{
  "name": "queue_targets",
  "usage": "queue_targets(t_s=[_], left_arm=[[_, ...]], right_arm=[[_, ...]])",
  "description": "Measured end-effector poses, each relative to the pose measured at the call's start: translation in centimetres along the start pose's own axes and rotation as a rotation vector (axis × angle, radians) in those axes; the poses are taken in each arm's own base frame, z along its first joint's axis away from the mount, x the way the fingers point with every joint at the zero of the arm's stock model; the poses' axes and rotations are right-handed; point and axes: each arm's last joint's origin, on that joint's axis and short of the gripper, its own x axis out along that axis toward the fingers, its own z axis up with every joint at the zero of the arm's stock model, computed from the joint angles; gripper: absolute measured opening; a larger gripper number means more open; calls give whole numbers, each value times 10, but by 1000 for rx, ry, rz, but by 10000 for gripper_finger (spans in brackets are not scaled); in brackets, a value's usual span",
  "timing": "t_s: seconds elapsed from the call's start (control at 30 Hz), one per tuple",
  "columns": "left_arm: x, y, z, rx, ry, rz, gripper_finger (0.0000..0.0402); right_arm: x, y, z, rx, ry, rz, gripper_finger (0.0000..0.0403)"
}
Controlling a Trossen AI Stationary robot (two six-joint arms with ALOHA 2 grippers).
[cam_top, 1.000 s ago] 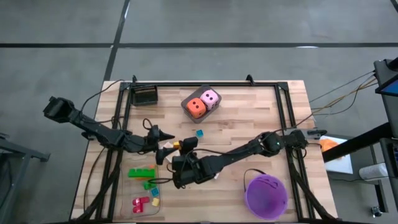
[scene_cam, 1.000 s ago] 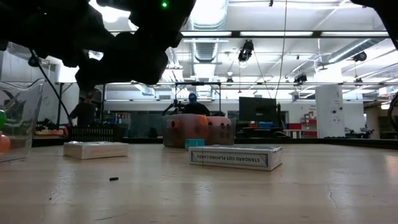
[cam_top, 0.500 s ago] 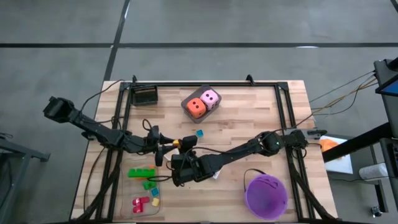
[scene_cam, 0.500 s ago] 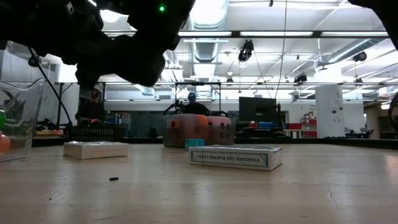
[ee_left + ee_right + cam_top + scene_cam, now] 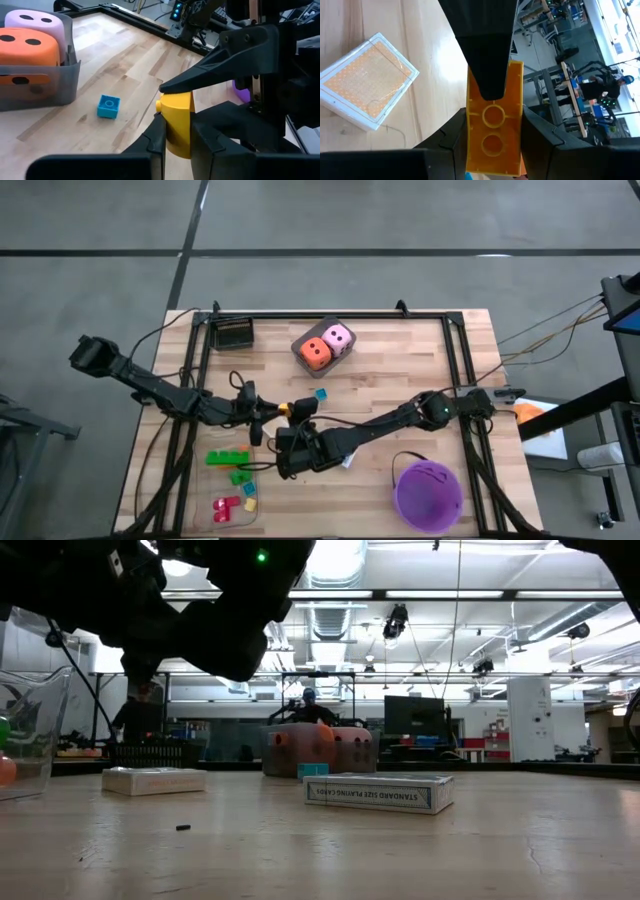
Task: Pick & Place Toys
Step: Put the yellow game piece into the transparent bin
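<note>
Yellow plastic brick: held above the wooden desk near its middle, between both grippers.
Left gripper: closed on the brick's sides.
Right gripper: fingers clamped on the same brick.
Small blue brick: on the desk, near the dice.
Orange die, pink die: side by side in a grey bin.

Pretty cramped mid-table: my two grippers meet nose to nose on one yellow brick. The tray sits just under them, the bucket blocks the near right. Open wood lies toward the dice bin, past the small blue brick.
</note>
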Motion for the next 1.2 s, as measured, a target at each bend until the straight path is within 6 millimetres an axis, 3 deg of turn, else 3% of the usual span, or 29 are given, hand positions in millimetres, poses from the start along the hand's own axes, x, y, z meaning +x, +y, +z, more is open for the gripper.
queue_targets(t_s=[0.13, 0.37, 0.5, 0.9, 1.2], left_arm=[[0, 0, 0, 8, 2, -2, 45], [0, 0, -2, 61, 37, -33, 44], [-1, 1, -3, 64, 48, -27, 44], [-22, 2, 9, 74, 18, -64, 44], [-48, -5, 14, 183, -11, -160, 44]], right_arm=[[0, 0, 0, -1, 0, -20, 134], [-4, 1, -1, 22, -6, -72, 314], [-7, 2, -3, 17, 1, -75, 375], [-21, 12, -14, 6, 47, 19, 390], [-29, 35, -5, 66, -41, 372, 391]])
